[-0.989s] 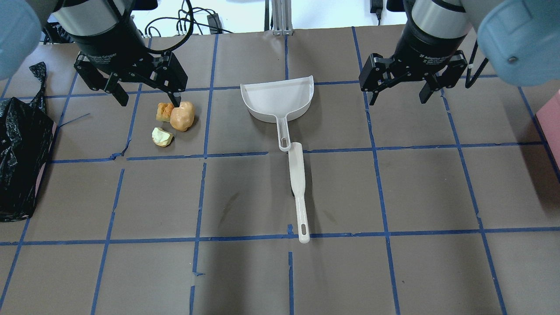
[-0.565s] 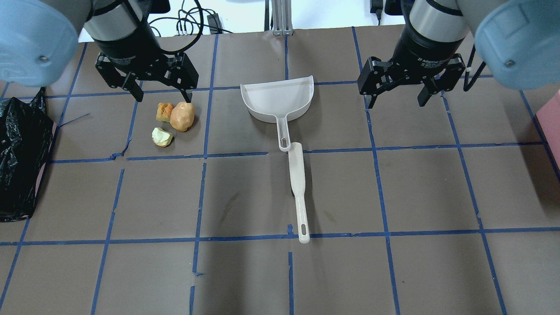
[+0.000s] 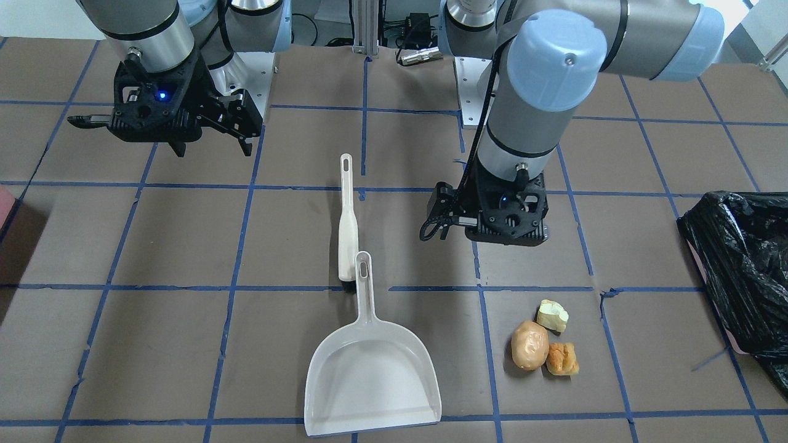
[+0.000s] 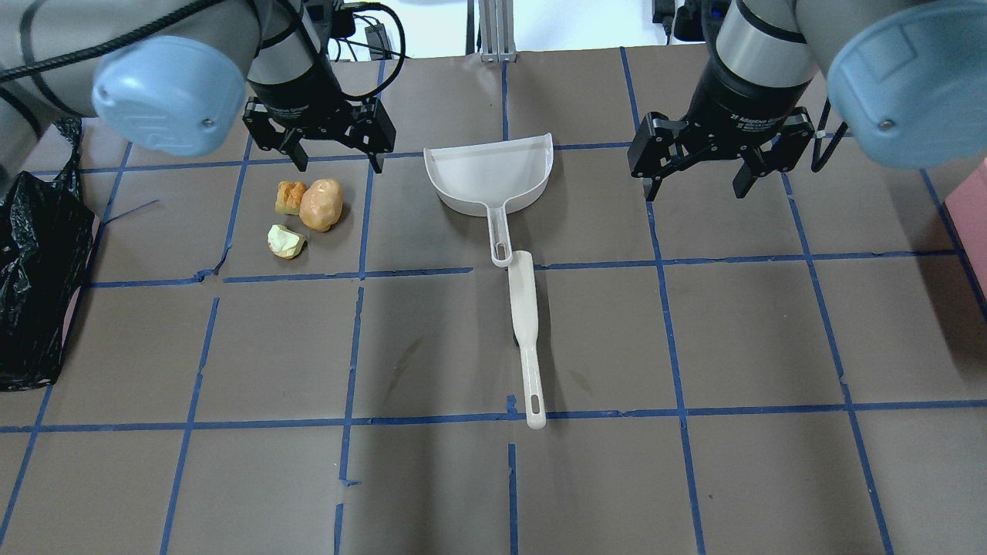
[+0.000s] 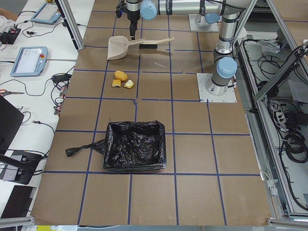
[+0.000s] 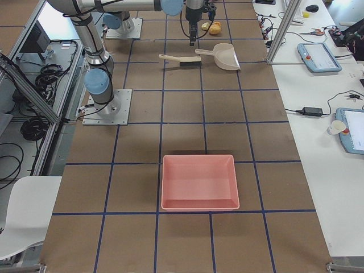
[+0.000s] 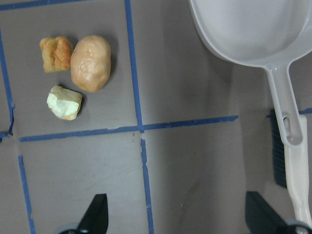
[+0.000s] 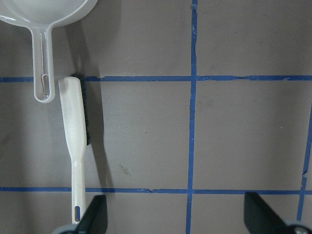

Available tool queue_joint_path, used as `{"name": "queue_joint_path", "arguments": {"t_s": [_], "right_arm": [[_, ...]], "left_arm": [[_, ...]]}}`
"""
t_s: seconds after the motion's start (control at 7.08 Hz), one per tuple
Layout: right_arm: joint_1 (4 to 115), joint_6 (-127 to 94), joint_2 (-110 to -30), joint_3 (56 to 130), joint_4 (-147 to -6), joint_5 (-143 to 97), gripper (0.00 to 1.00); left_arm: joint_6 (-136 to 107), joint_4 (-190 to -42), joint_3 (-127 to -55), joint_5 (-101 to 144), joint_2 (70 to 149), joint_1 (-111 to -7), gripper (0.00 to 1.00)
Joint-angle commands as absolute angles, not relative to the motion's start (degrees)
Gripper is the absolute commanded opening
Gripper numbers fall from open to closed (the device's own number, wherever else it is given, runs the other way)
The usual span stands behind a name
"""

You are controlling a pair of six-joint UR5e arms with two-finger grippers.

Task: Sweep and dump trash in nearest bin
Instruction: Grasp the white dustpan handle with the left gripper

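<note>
The trash lies together on the table: a tan potato-like lump [image 4: 321,205], an orange-brown bread piece [image 4: 290,197] and a pale yellow-green chunk [image 4: 285,241]. All three show in the left wrist view, with the lump [image 7: 90,63] in the upper left. The bin [image 4: 35,262], lined with a black bag, stands at the table's left edge. My left gripper [image 4: 339,163] is open and empty, above the table between the trash and a white dustpan [image 4: 493,177]. My right gripper [image 4: 696,189] is open and empty, to the right of the dustpan.
A white brush [image 4: 524,324] lies bristle-end to the dustpan's handle at mid table. A pink tray [image 6: 199,182] sits toward the table's right end. Blue tape lines grid the brown table cover.
My left arm has swung right, from over the trash's left side to between the trash and the dustpan. My right gripper has barely shifted. Both stay open.
</note>
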State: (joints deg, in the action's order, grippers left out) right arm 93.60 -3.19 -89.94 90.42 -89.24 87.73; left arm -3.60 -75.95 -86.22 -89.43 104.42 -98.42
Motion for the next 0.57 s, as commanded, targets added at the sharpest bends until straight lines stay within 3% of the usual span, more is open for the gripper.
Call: {"name": "queue_joint_path", "arguments": {"t_s": [0.0,0.42], "right_arm": [[93.60,-3.08,-89.74,90.44,-89.47,87.72,1.00],[93.69,-3.08,-89.65,90.53,-90.43,87.71,1.00]], "left_arm": [[-5.88,-67.89,-87.70,-89.12,108.00,-101.50,1.00],[-12.28,-58.47,-89.73,-88.95,113.62,-106.51,1.00]]}}
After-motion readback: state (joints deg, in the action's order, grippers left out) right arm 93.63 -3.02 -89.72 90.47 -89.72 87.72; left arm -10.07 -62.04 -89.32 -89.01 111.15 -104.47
